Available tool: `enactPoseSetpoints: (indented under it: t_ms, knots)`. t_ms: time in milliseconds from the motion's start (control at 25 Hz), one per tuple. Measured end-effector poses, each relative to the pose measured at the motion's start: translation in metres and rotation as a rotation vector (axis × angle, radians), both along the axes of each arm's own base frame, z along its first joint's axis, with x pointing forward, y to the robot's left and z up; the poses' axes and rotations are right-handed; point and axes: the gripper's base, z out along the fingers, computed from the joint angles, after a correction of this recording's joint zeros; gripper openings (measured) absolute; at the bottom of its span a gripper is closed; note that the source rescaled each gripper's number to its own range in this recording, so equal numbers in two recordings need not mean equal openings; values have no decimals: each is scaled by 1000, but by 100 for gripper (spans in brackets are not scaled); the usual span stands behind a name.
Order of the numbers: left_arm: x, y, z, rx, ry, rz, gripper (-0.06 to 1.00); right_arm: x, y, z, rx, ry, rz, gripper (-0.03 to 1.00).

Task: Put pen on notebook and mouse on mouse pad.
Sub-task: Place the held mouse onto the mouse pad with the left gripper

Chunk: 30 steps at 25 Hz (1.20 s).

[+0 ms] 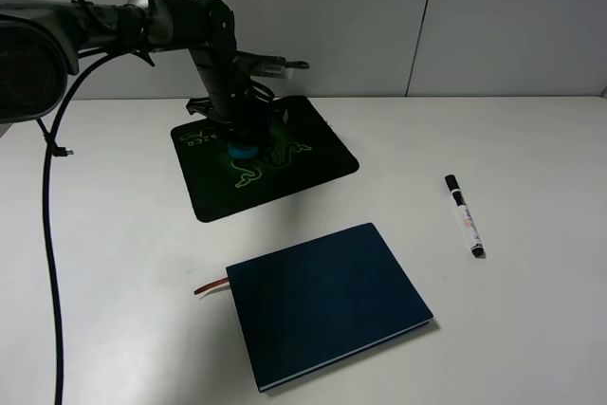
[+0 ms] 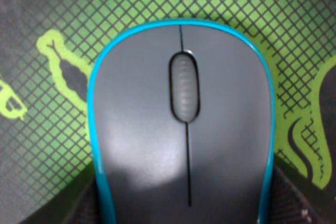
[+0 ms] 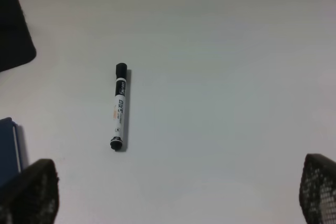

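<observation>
Mouse (image 1: pixel 242 152), at the green logo of the mouse pad (image 1: pixel 318 151), left end effector (image 1: pixel 239 142) clamped on its sides, placement near done pending release; pen (image 1: pixel 465 216), lying on the worktop (image 1: pixel 512 139) well apart from the notebook (image 1: pixel 327 301), untouched, right end effector (image 3: pixel 176 187) spread open well back from it.

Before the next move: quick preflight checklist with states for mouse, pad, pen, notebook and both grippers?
1. Mouse over the mouse pad: ok, it sits over the green logo.
2. Mouse resting on the pad, not lifted: cannot tell.
3. Left gripper released: not ok, its pads sit against both sides of the mouse.
4. Pen on the notebook: not ok, it lies on the table, apart from the notebook.
5. Right gripper ready for the pen: ok, it is open, with the pen in its wrist view.
</observation>
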Motion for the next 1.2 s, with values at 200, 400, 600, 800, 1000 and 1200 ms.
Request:
enactPoseSetpoints:
  t_ms: [200,400,600,800,1000,1200]
  knots:
    - [-1,0,0,3,6,0,0,0,0,0,0,0,0,100]
    - [-1,0,0,4,12,0,50,0,0,0,0,0,0,100]
    - [-3,1,-1,12,31,-1,94,0,0,0,0,0,0,100]
    - [-5,1,2,16,58,-1,99,0,0,0,0,0,0,100]
    - [-5,0,25,32,113,-8,100,0,0,0,0,0,0,100]
    - [1,-1,59,25,70,-14,100,0,0,0,0,0,0,100]
